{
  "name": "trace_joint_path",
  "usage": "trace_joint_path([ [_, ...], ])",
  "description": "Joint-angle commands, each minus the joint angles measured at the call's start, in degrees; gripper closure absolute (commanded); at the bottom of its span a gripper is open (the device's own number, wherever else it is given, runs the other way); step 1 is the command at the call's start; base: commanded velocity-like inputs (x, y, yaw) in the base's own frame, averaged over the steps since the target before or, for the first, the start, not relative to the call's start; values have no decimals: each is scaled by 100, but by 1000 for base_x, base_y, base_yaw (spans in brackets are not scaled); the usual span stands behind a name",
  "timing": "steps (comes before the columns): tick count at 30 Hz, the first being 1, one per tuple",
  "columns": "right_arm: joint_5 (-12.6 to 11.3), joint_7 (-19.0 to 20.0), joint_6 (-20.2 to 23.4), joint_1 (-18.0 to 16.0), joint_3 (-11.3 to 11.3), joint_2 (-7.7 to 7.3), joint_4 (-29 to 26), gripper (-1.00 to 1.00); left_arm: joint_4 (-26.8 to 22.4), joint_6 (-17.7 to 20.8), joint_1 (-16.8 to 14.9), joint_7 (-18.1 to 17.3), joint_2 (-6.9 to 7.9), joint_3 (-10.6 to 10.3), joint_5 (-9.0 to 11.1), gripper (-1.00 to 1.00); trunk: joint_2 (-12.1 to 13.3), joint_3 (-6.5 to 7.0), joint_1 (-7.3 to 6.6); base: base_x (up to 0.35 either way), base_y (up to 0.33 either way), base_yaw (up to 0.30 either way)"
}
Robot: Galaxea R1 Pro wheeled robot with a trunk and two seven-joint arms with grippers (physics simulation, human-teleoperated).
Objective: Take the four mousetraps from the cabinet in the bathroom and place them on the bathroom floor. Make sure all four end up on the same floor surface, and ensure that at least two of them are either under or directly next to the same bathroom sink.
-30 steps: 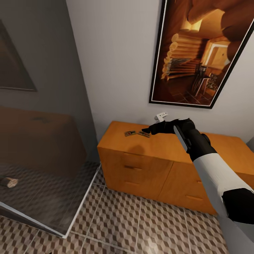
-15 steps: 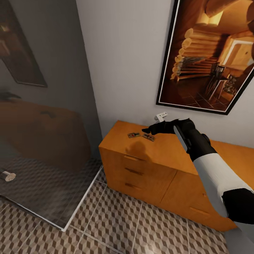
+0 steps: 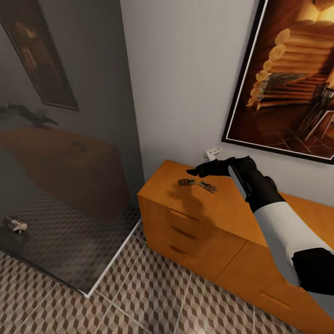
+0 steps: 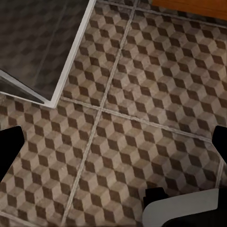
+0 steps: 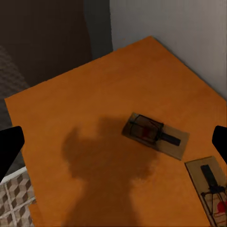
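Observation:
Two mousetraps lie side by side on the flat top of the orange-brown cabinet (image 3: 204, 222), near its left back corner: one (image 3: 186, 182) to the left, the other (image 3: 207, 187) to the right. In the right wrist view the first mousetrap (image 5: 156, 135) is near the middle and the second (image 5: 213, 187) at the edge. My right gripper (image 3: 192, 171) hovers open just above them, nothing between its fingers (image 5: 9, 146). My left gripper (image 4: 113, 142) is open over the cube-patterned bathroom floor (image 4: 142, 94).
A dark glass shower partition (image 3: 69, 185) with a white bottom rail stands left of the cabinet; a small pale object (image 3: 15, 225) lies behind it. A framed painting (image 3: 297, 83) is on the wall above the cabinet. My white base (image 4: 184, 210) shows below the left gripper.
The whole view has swung, so cabinet, traps and painting sit further right in the picture. My right gripper now hangs over the left trap instead of the right one.

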Motion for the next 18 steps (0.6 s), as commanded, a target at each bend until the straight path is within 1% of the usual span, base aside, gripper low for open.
trace_joint_path([
  [1, 4, 15, 26, -4, 11, -8, -7, -100, 24, -32, -12, -32, -1, -31, 48, -100, -12, -16, 3, 12, -13, 220],
  [3, 4, 17, 26, -4, 11, -10, -7, -100, 24, -32, -12, -32, -1, -31, 48, -100, -12, -23, 3, 8, -9, 173],
  [6, 4, 19, 24, 2, 11, -19, -7, -100, 26, -31, -12, -32, -1, -31, 48, -100, -12, -27, 3, 3, -4, 70],
  [7, 4, 19, 21, 7, 11, -53, -7, -100, 26, -31, -12, -32, -1, -31, 48, -100, -12, -28, 3, 2, -2, 32],
  [9, 1, 19, 13, 17, 15, -190, -2, -100, 25, -31, -12, -32, -1, -31, 48, -100, -12, -29, 3, 1, -1, 17],
  [11, -1, 21, 5, 20, 17, -271, 3, -100, 26, -31, -12, -32, -1, -31, 48, -100, -12, -29, 3, 0, 0, 9],
  [12, -2, 24, -12, 21, 16, -345, 25, -100, 27, -31, -12, -32, -1, -31, 48, -100, -12, -29, 3, 0, 0, 5],
  [16, -3, 33, -101, 25, 14, -487, 129, -100, 29, -31, -12, -32, -1, -31, 48, -100, -12, -29, 3, 0, 0, 3],
  [17, -4, 37, -184, 26, 13, -566, 204, -100, 30, -31, -12, -32, -1, -31, 48, -100, -12, -29, 3, 0, 0, 1],
  [18, -4, 52, -404, 28, 12, -718, 399, -100, 26, -31, -12, -32, -1, -31, 48, -100, -12, -29, 3, 0, 0, 0],
])
